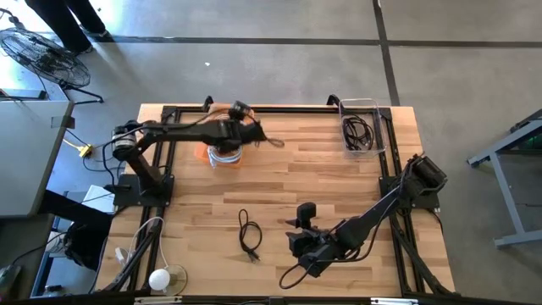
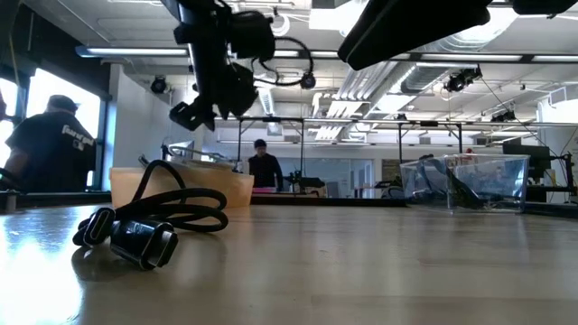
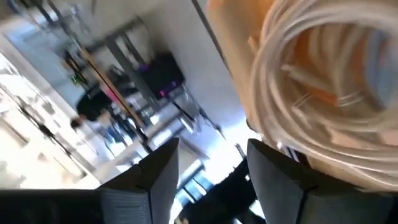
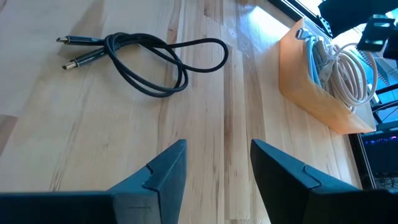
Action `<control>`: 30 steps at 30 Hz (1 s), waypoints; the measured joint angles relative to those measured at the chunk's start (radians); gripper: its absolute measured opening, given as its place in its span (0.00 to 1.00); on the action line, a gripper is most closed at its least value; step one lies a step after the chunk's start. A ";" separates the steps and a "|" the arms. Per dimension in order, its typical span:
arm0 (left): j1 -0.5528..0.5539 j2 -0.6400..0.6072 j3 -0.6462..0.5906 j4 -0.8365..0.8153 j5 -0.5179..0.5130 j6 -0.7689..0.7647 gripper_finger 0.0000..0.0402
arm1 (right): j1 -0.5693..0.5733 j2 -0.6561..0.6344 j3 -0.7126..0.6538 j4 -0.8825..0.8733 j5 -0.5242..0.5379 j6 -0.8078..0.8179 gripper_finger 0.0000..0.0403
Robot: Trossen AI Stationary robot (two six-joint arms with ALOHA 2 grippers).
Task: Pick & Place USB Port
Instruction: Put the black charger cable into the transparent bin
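On the wood table [image 1: 322, 178], black USB cable [image 1: 248, 235] beside open right claw [image 1: 296, 241]; left claw [image 1: 251, 129] open above orange bin [image 1: 203, 152].

Left wrist view: room behind blurred; white cable coil [image 3: 323, 99] cut off at 3 o'clock edge. Low view: right arm [image 2: 415, 32] cropped at 12 o'clock edge. Clear bin [image 2: 465, 181] holds coiled black cable.

We see a smooth, slightly glossy wood table [image 1: 322, 182], a matt black cable [image 4: 146, 62] and a clear plastic bin [image 1: 378, 129].
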 joint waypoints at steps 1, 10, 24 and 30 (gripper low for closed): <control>-0.026 -0.008 0.000 -0.013 0.005 -0.006 0.46 | 0.000 0.000 0.000 0.000 0.000 0.000 0.42; -0.256 -0.185 0.001 -0.215 0.345 -0.369 0.46 | 0.001 0.000 0.000 -0.006 -0.005 0.023 0.42; -0.492 -0.323 0.001 -0.242 0.923 -0.711 0.46 | 0.002 0.000 0.000 0.051 -0.005 0.013 0.42; -0.580 -0.242 0.000 -0.232 0.906 -0.617 0.46 | 0.002 0.000 0.000 0.060 -0.005 -0.006 0.42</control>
